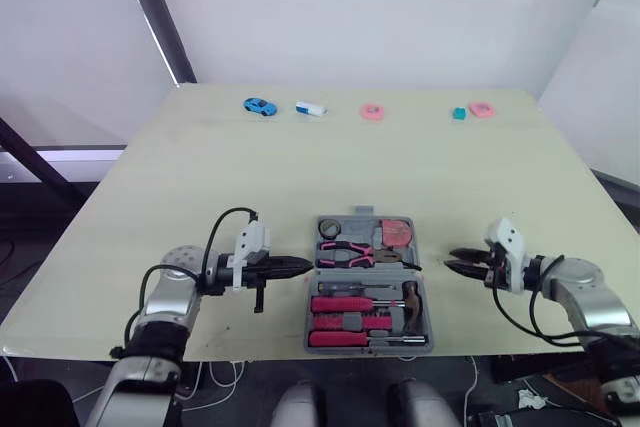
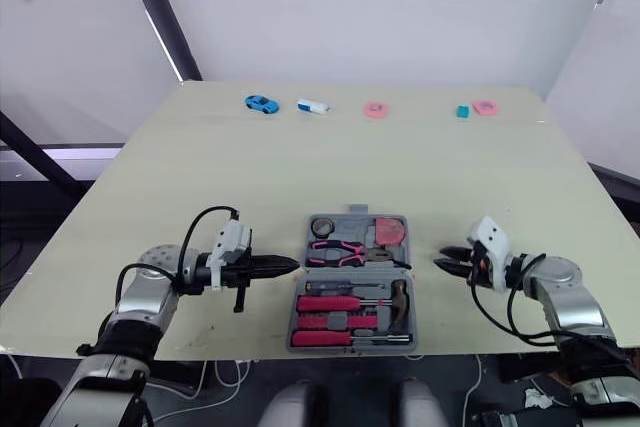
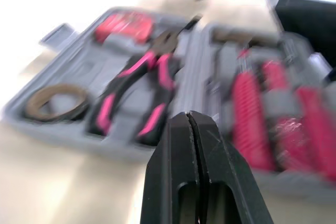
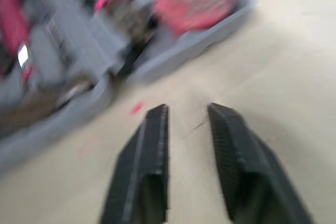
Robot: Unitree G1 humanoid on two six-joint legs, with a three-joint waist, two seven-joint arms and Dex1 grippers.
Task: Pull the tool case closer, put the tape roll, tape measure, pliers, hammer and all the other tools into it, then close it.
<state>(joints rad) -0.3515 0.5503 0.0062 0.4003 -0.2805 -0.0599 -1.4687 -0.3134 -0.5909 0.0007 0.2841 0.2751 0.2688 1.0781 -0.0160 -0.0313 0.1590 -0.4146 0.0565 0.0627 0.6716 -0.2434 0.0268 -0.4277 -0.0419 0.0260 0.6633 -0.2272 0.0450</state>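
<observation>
The grey tool case (image 1: 368,287) lies open near the table's front edge, between my arms. Its far half holds a tape roll (image 1: 329,228), pink-handled pliers (image 1: 345,253) and a red tape measure (image 1: 397,232). Its near half holds red-handled tools (image 1: 340,304) and a hammer (image 1: 410,297). My left gripper (image 1: 305,266) is shut, its tip just left of the case and holding nothing. My right gripper (image 1: 455,260) stands open a short way right of the case, with bare table between its fingers (image 4: 152,145).
Along the table's far edge lie a blue toy car (image 1: 259,106), a white and blue object (image 1: 310,108), a pink ring (image 1: 372,112), a teal block (image 1: 459,113) and another pink piece (image 1: 482,109). The table (image 1: 300,167) has wide bare room beyond the case.
</observation>
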